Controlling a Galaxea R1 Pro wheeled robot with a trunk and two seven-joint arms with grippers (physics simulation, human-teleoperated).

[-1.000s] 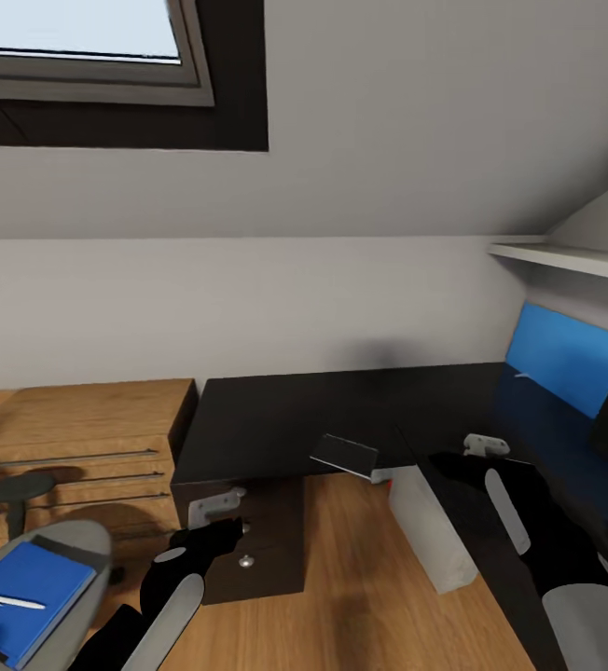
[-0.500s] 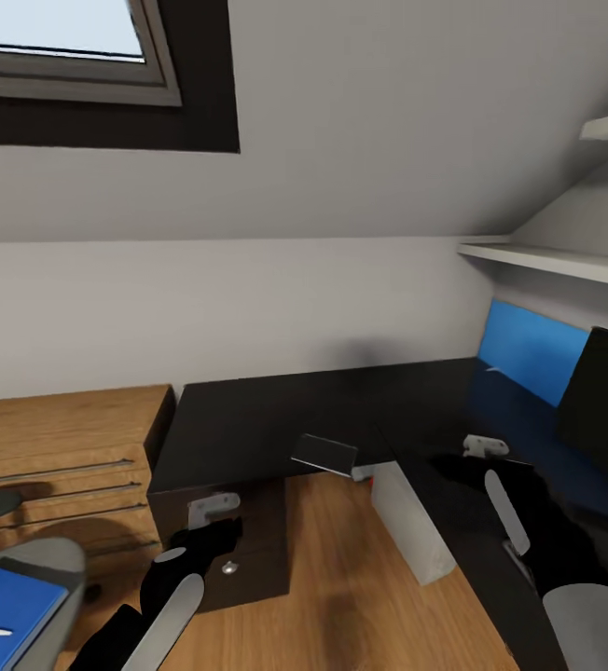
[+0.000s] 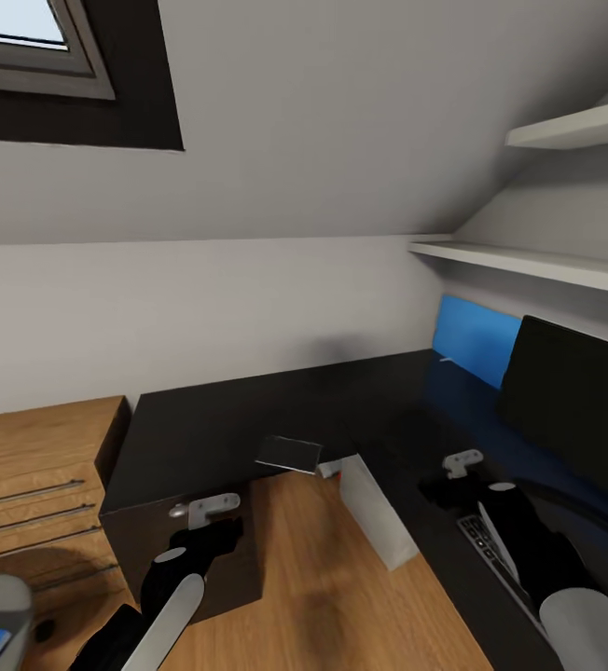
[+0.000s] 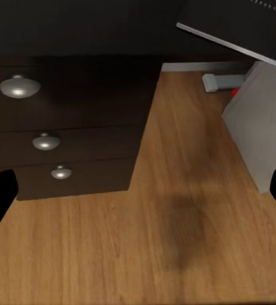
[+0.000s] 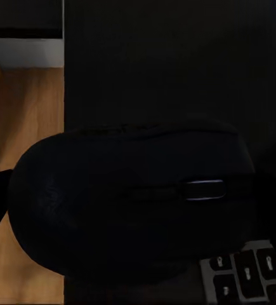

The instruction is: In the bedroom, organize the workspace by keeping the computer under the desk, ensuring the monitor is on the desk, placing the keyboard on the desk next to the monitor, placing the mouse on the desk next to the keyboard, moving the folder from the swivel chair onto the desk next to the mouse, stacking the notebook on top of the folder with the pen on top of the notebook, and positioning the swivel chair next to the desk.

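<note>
Hovering over the dark desk (image 3: 276, 415), the right gripper (image 3: 446, 486) pinches a black mouse (image 5: 131, 203) between its fingers, just beside the keyboard (image 3: 490, 550), with the monitor (image 3: 574, 401) standing behind. The left gripper (image 3: 213, 533) hangs low by the desk drawers (image 4: 61, 146) with its fingers spread and nothing between them. A white computer tower (image 3: 374, 513) stands on the wooden floor (image 3: 323, 596) under the desk.
</note>
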